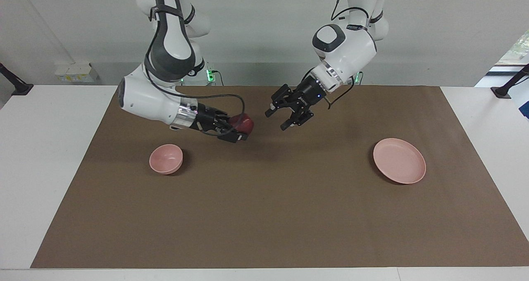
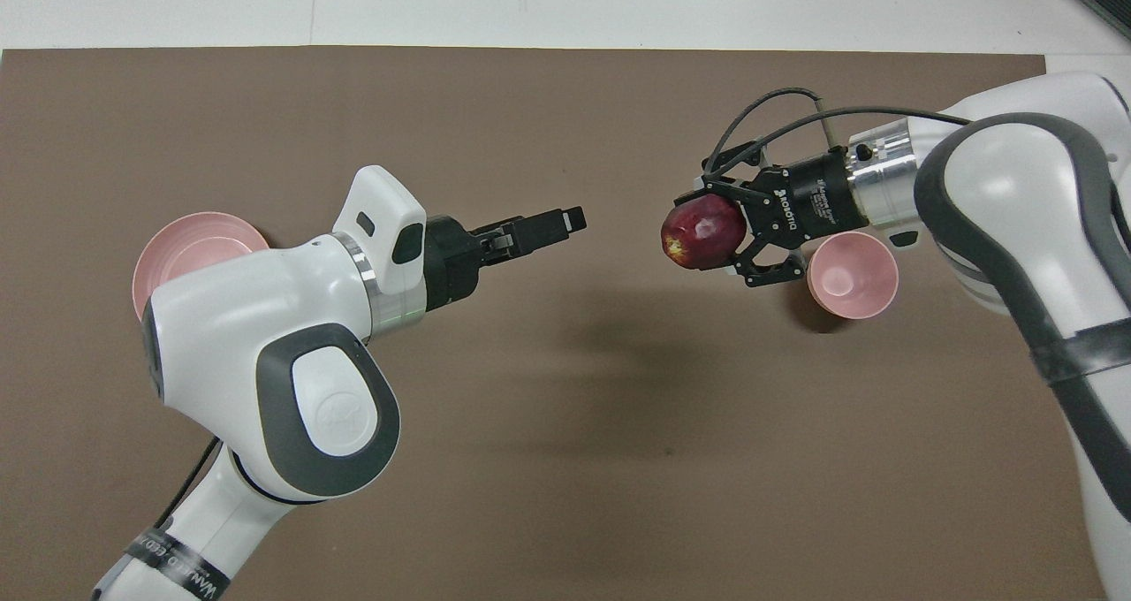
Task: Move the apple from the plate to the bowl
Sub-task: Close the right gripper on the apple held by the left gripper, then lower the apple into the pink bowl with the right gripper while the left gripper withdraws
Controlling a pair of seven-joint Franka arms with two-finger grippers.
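My right gripper (image 1: 241, 129) is shut on the dark red apple (image 1: 244, 122) and holds it in the air over the brown mat, a short way from the bowl (image 1: 166, 158) toward the table's middle. In the overhead view the apple (image 2: 698, 230) sits in the right gripper (image 2: 711, 237), just beside the small deep pink bowl (image 2: 853, 274). My left gripper (image 1: 276, 120) is open and empty over the mat's middle, and it also shows in the overhead view (image 2: 565, 223). The flat pink plate (image 1: 399, 160) lies bare at the left arm's end, and the left arm partly hides the plate (image 2: 190, 243) from overhead.
A brown mat (image 1: 264, 215) covers most of the white table (image 1: 41, 169). A white box (image 1: 76, 72) stands at the table's edge by the wall, at the right arm's end.
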